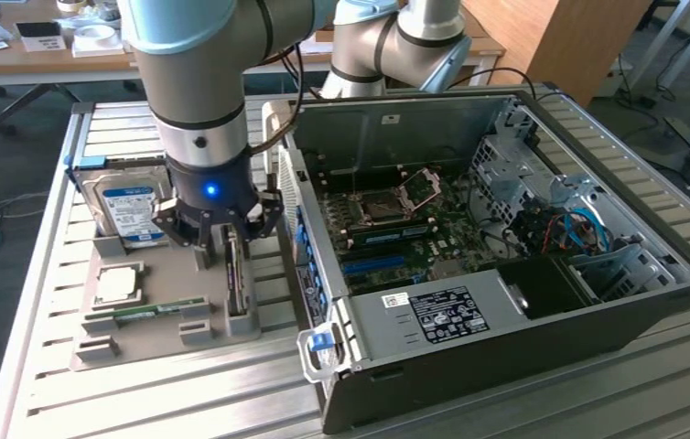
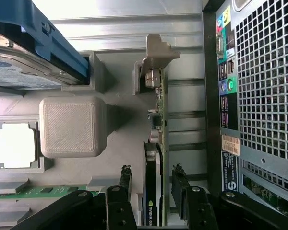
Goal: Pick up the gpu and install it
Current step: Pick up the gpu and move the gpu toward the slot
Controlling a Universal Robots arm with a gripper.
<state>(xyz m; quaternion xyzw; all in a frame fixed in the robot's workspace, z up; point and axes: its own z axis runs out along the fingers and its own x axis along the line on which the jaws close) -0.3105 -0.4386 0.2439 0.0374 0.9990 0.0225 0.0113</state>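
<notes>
Step in hand: pick-up, grasp stage. End effector [image 2: 152, 171] sits low over gpu [image 1: 238, 283], fingers apart, one on either side of the card, not yet clamped. Gpu stands on edge in grey holder [image 1: 174, 274] on table [image 1: 137, 402], at 9 o'clock of the open case [image 1: 443, 119]. Judgement: closing calls for square, even contact on both faces

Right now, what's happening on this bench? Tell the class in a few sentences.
A robot arm's gripper hangs low over the gpu, which stands on edge in a slot of the grey tray. The fingers are open on either side of the card and not gripping it. The gpu is not yet lifted. The open PC case sits beside the tray.
</notes>
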